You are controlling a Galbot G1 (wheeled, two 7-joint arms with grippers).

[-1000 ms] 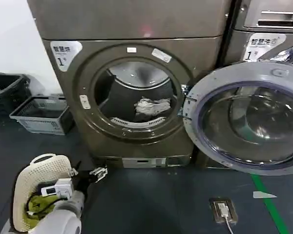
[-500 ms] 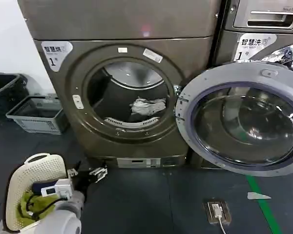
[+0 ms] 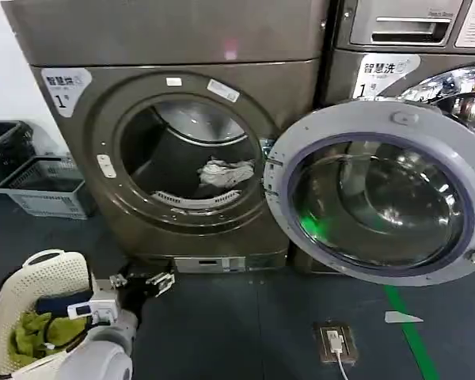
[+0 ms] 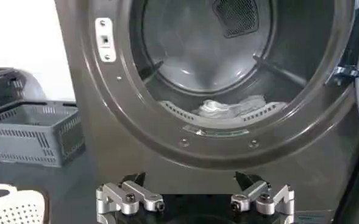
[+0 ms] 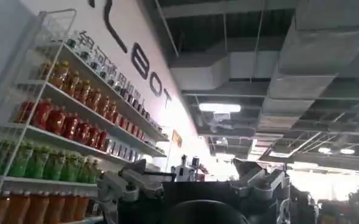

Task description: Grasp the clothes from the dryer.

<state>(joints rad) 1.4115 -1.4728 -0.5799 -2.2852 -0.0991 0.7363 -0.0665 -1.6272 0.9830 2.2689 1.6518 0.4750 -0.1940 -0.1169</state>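
Approach step: dryer (image 3: 182, 150) door wide open, clothes (image 3: 226, 172) lie on drum floor inside. Left pincer (image 3: 148, 283) released, empty, low in front of dryer w/ porthole above. Next, I'd judge: lift, reach thru porthole, clench on clothes. Right pincer (image 5: 194, 182) released, aimed away at ceiling.

1. The dryer (image 3: 182, 150) is finished in bronze-brown, with a dark drum, a white label printed "1" at its upper left and a small red light above the porthole.
2. The clothes (image 3: 226, 172) in the drum are seen as white to pale grey.
3. The open door (image 3: 380, 194) is rimmed in silver-grey around dark glass, in which a green reflection is seen.
4. The laundry basket (image 3: 32, 297) is coloured cream and patterned with small holes; green cloth is held in it.
5. A grey slatted crate (image 3: 39, 186) is set against the white wall.
6. The floor (image 3: 253, 317) is coloured dark blue-grey and crossed by a green stripe (image 3: 412, 332).
7. In the right wrist view, shelves (image 5: 57, 140) are stocked with red, orange and green bottles.
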